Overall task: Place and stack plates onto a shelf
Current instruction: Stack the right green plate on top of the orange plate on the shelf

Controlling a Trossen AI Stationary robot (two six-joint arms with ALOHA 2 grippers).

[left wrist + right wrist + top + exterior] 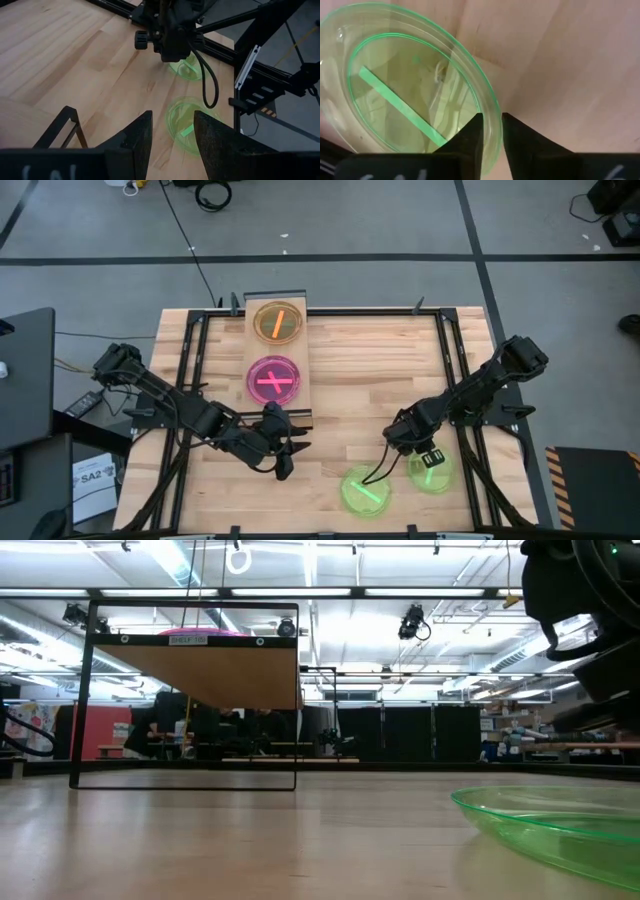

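On the shelf (pixel 300 380) lie an orange plate (pixel 277 322) and a pink plate (pixel 274 379), each flat on the board. Two green plates rest flat on the table at the near right: one (pixel 366 491) free, the other (pixel 436 473) under my right gripper (pixel 429 457), which points down and is closing on its rim. In the right wrist view that green plate (pixel 405 85) fills the left half of the picture. My left gripper (pixel 284 457) hangs open over the table, near the shelf's near end, with nothing between its fingers (pixel 145 135). My right gripper has the green plate's rim (pixel 494 120) between its two fingers, one finger (pixel 470 137) inside the plate and the other outside. The fingers come from above, pointing steeply down. The plate lies flat on the table.
A dark frame (pixel 455 370) runs around the tabletop and under the shelf. The wood between the shelf and the green plates (pixel 370 370) is bare. In the low view the shelf (pixel 215 670) stands raised at the far left and a green plate (pixel 560 825) lies close at the right.
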